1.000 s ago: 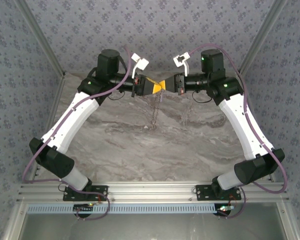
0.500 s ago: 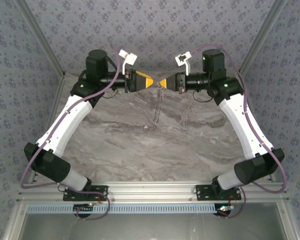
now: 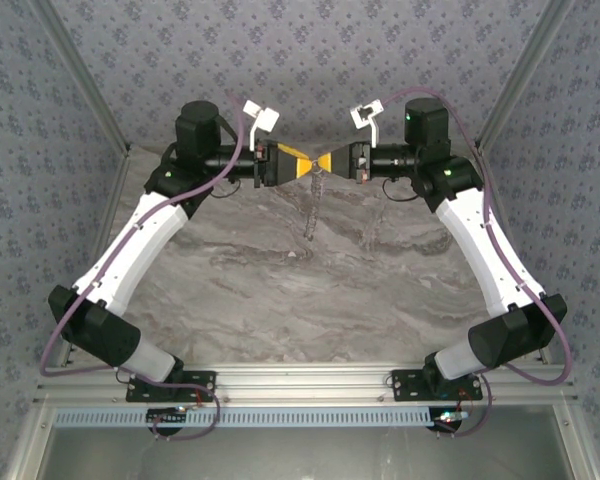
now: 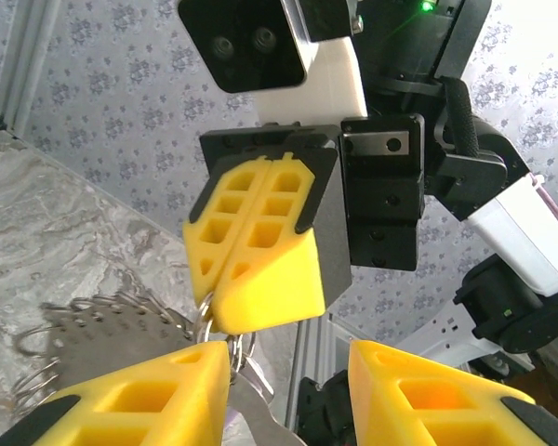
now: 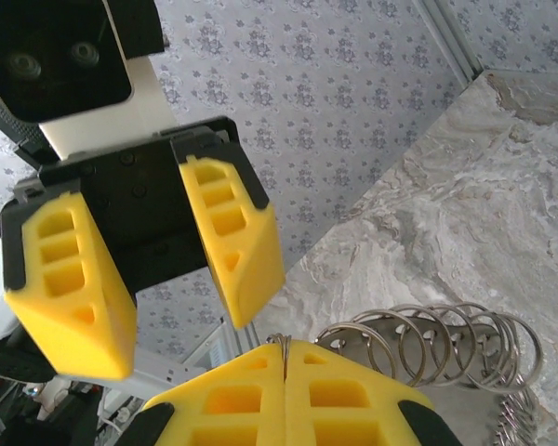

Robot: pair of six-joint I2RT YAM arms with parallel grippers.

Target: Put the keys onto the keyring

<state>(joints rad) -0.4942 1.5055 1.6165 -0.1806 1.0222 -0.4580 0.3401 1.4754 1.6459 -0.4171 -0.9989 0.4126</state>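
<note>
Where my two bases are bolted down, an aluminium rail [image 3: 300, 378] runs across the near edge. Beyond it the grey marbled table [image 3: 280, 300] lies under my arms [image 3: 150, 225]. As they reach toward the far end of that table they bend inward, so my claws meet tip to tip above it, nearly touching. Purple cables [image 3: 490, 215] loop along each arm.

My right claw [image 3: 325, 164] is pressed together, its yellow pads [image 5: 232, 400] flush. A thin wire loop of the keyring [image 5: 418, 344] is pinched in the seam at their tips. From that pinch the keyring hangs down toward the table, a bunch of small silvery rings fanned out below and beside the right claw.

My left claw [image 3: 304, 167] faces it with its fingers [image 5: 232, 232] apart and nothing between them. From my left wrist, the right claw's tips sit just above that gap. The hanging silvery pieces lie beside one of the left claw's fingers; whether they touch it I cannot tell.

Behind everything stands the patterned wall [image 3: 310, 60].
</note>
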